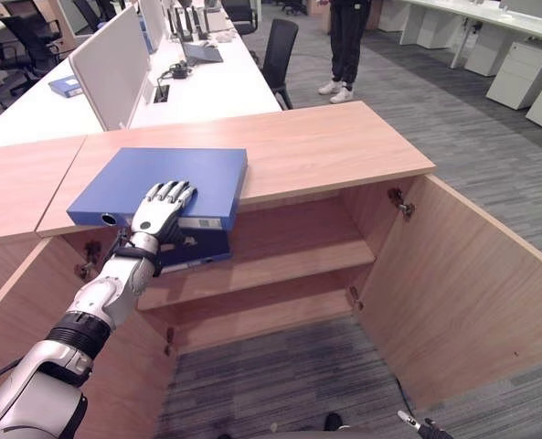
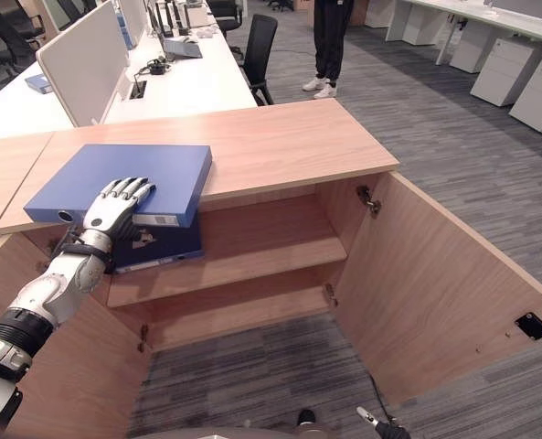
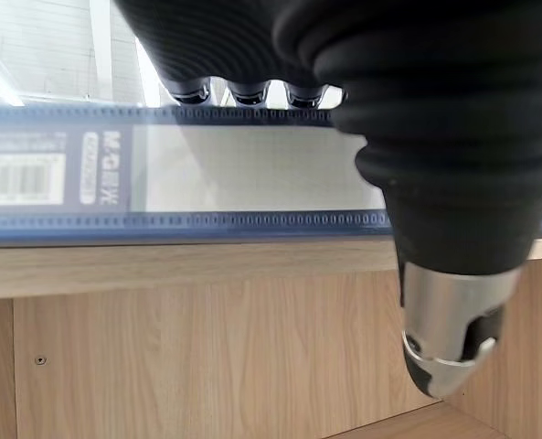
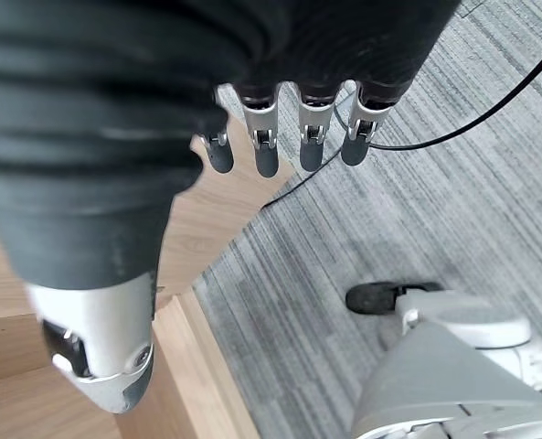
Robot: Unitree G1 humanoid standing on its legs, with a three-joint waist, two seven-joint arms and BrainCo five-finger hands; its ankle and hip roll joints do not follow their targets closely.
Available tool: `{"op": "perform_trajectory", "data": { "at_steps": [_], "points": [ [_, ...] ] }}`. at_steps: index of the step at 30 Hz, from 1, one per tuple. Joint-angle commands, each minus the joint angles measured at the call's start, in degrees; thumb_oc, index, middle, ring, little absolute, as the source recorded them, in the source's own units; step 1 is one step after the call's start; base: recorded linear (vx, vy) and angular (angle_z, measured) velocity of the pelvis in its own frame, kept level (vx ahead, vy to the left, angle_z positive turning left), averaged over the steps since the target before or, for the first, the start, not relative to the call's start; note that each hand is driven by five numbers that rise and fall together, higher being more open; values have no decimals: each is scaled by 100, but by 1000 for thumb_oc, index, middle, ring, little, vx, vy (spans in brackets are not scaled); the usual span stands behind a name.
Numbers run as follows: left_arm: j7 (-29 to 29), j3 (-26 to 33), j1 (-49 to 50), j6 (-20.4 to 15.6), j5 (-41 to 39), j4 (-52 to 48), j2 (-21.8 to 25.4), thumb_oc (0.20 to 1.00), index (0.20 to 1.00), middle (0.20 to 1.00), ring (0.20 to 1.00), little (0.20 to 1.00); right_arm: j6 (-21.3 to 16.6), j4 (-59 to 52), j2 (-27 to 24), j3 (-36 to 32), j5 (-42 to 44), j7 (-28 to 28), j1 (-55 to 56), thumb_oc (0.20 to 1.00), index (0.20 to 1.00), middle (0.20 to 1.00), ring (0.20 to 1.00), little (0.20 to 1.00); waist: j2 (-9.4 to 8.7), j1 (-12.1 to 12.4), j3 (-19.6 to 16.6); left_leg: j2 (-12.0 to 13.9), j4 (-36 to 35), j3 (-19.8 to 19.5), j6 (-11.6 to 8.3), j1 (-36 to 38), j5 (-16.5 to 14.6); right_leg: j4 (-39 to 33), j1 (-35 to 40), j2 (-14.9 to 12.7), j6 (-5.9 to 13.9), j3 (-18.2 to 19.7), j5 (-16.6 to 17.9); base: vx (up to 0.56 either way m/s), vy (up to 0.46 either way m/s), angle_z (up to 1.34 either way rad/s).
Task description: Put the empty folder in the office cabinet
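A blue folder (image 1: 175,174) lies flat on the wooden cabinet top (image 1: 334,146) at its left end, and its labelled spine (image 3: 234,169) juts a little over the front edge. My left hand (image 1: 161,206) rests on the folder's near edge with straight fingers on its cover. Its thumb (image 3: 449,320) hangs down in front of the cabinet, below the folder. A second blue folder (image 1: 196,251) lies on the upper shelf (image 1: 289,256) just under that hand. My right hand (image 4: 266,137) hangs low over the carpet by the open door, fingers relaxed and holding nothing.
The cabinet's right door (image 1: 462,283) stands wide open toward me, and a lower shelf (image 1: 252,315) shows inside. Behind the cabinet are a white desk (image 1: 207,87) with a partition and a black chair (image 1: 278,50). A person (image 1: 346,46) stands on the grey carpet.
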Motion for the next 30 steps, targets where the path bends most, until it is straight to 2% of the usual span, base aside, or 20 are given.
{"op": "perform_trajectory", "data": {
  "at_steps": [1,9,10,11,30],
  "points": [
    [161,26,-1145,88,16,338,135,1000,1000,1000,1000,1000,-35,44,-14,66,191,9,-398,1000,1000,1000,1000,1000,-22,-105,337,267,73,153,-374,253,-322,88,517,-441,749,-44,-847,0,0,0],
    [151,-47,-1215,111,-13,505,108,1000,1000,1000,1000,1000,-58,-12,-13,73,295,14,-416,1000,1000,1000,1000,1000,-75,-135,374,259,73,166,-354,212,-332,105,441,-440,759,7,-845,4,1,0],
    [148,-57,-1225,115,-17,525,110,517,517,517,517,517,-61,-25,-11,73,317,19,-406,1000,1000,1000,1000,1000,-81,-142,384,259,73,170,-347,207,-333,115,416,-445,757,19,-844,0,0,0],
    [151,-56,-1238,124,-24,544,109,200,200,200,200,200,-62,-34,-9,73,328,26,-401,1000,1000,1000,1000,1000,-84,-149,390,257,73,171,-344,205,-335,118,407,-446,758,27,-844,0,0,0],
    [200,186,-1060,101,-188,248,-66,200,200,200,200,200,-63,13,77,49,447,-4,-350,1000,1000,1000,1000,1000,-109,-114,358,213,73,179,-311,340,-414,110,549,-468,737,41,-897,5,2,0]
  ]
}}
